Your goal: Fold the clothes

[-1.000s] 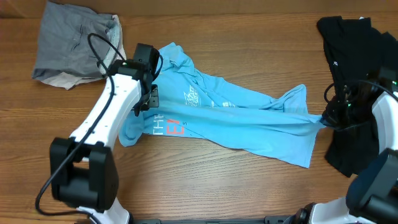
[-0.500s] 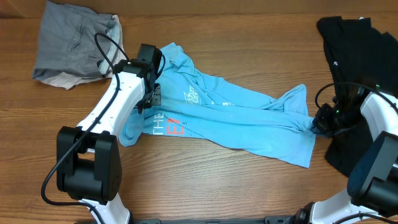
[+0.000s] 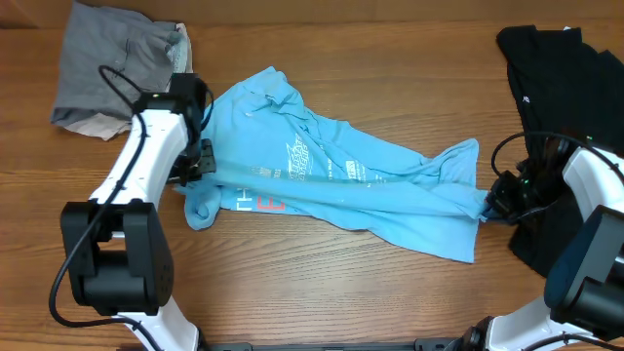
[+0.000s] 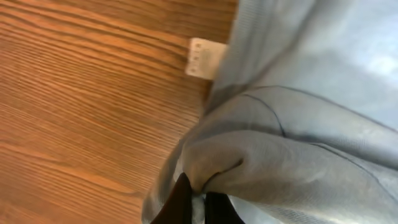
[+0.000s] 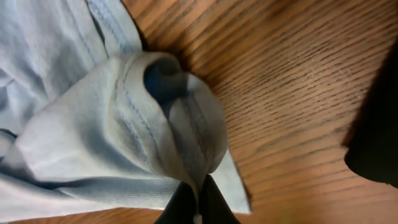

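Observation:
The light blue T-shirt (image 3: 331, 180) lies stretched and wrinkled across the middle of the table, white print and part of the red-orange lettering showing. My left gripper (image 3: 195, 161) is shut on a bunched fold at the shirt's left edge; in the left wrist view (image 4: 199, 202) cloth is pinched between the dark fingers, a white label (image 4: 205, 58) beside it. My right gripper (image 3: 495, 203) is shut on the shirt's right edge; the right wrist view (image 5: 198, 202) shows a hemmed fold (image 5: 155, 118) pinched between the fingers.
A grey garment over a beige one (image 3: 112, 68) lies at the back left corner. A black garment (image 3: 565, 107) lies along the right side, partly under my right arm. Bare wood table (image 3: 322, 292) shows in front of the shirt.
My left gripper has pulled the shirt's left edge to the left and slightly toward the front, spreading the shirt wider. My right gripper has held its hold on the right edge, shifting slightly left.

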